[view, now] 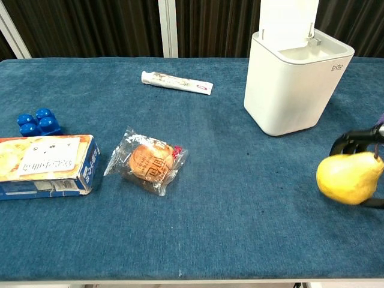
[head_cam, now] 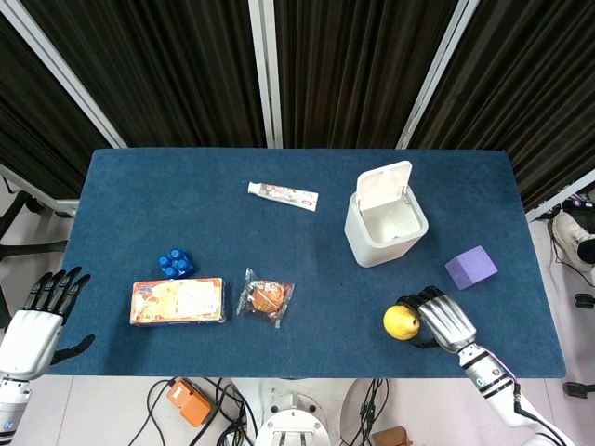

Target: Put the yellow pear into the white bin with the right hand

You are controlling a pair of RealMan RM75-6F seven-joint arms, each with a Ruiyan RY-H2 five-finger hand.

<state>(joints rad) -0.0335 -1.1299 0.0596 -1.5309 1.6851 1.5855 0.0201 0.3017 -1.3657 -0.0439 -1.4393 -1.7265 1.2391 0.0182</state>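
The yellow pear (head_cam: pixel 401 321) (view: pixel 349 178) is near the table's front right, and my right hand (head_cam: pixel 440 318) (view: pixel 360 139) wraps its dark fingers around it from the right. In the chest view the pear looks raised slightly off the cloth. The white bin (head_cam: pixel 386 222) (view: pixel 294 84) stands behind it with its lid tipped open. My left hand (head_cam: pixel 39 311) hangs open off the table's front left corner, holding nothing.
A purple block (head_cam: pixel 470 268) lies right of the bin. A toothpaste tube (head_cam: pixel 283 195) (view: pixel 176 82), blue brick (head_cam: pixel 175 264) (view: pixel 38 122), snack box (head_cam: pixel 178 301) (view: pixel 45 165) and wrapped bun (head_cam: pixel 265 297) (view: pixel 148 161) occupy the left and middle of the blue table (head_cam: pixel 223 242).
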